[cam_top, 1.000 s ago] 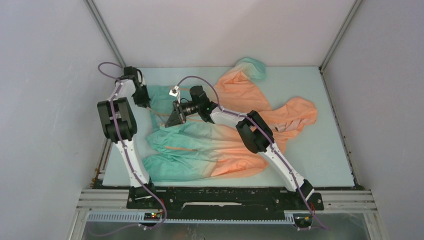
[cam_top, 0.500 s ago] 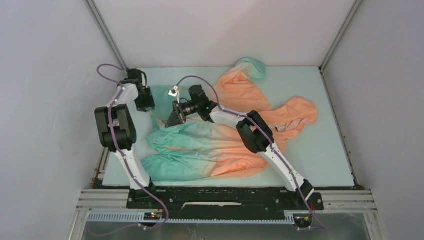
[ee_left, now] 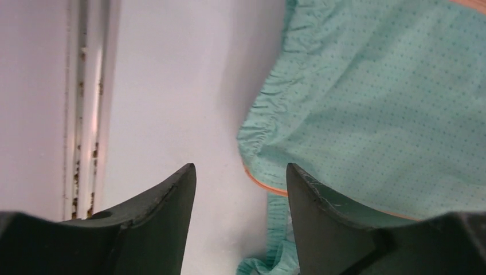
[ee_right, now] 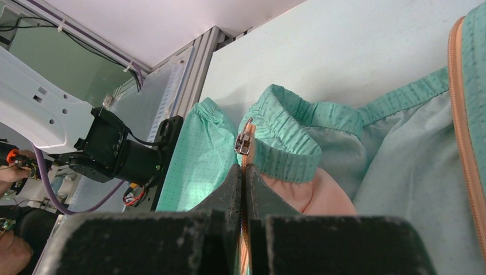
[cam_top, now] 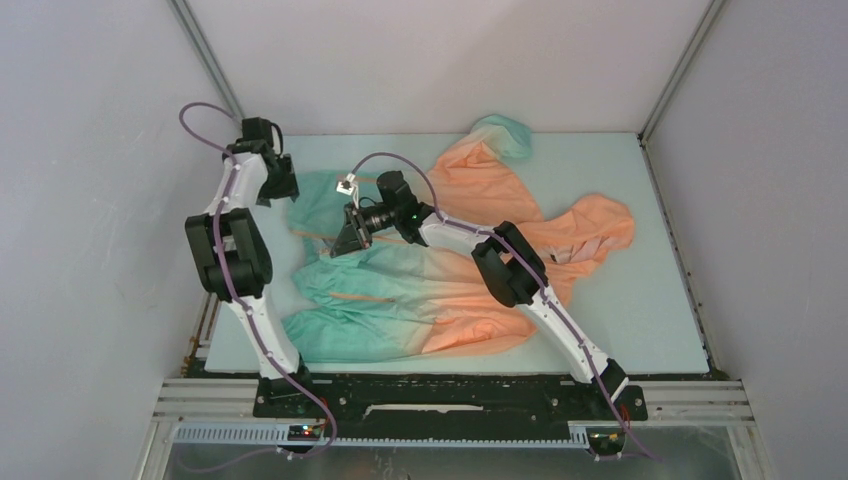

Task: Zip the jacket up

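**Near edge, top view.** Two white-and-black arms rise from a black base rail [cam_top: 450,400]. In front of it lies the pale blue-green surface [cam_top: 640,300].

**Middle.** The thin hooded jacket [cam_top: 420,300], fading from teal to orange, lies crumpled across the centre of the surface. Its teal hem points left and its orange hood [cam_top: 600,225] points right.

**Right gripper** [cam_top: 345,240]. It reaches over the teal part of the jacket. In the right wrist view, the right gripper [ee_right: 243,169] has its jaws pressed together, pinching the orange front zip [ee_right: 245,240]. The small silver metal slider [ee_right: 245,140] stands just beyond the fingertips, against the gathered elastic teal hem [ee_right: 286,154]. A second orange zip edge [ee_right: 461,114] runs along the right of that view, apart from the pinched one.

**Left gripper** [cam_top: 278,192]. It hangs farther back, near the left border of the surface. In the left wrist view, the left gripper [ee_left: 240,169] has its jaws spread with nothing between them. Bare surface lies below them, and just beside it is the ruffled teal hem with its orange trim [ee_left: 261,184].

**Far edge.** One orange sleeve ends in a teal cuff [cam_top: 505,135] near the grey back wall [cam_top: 440,60].
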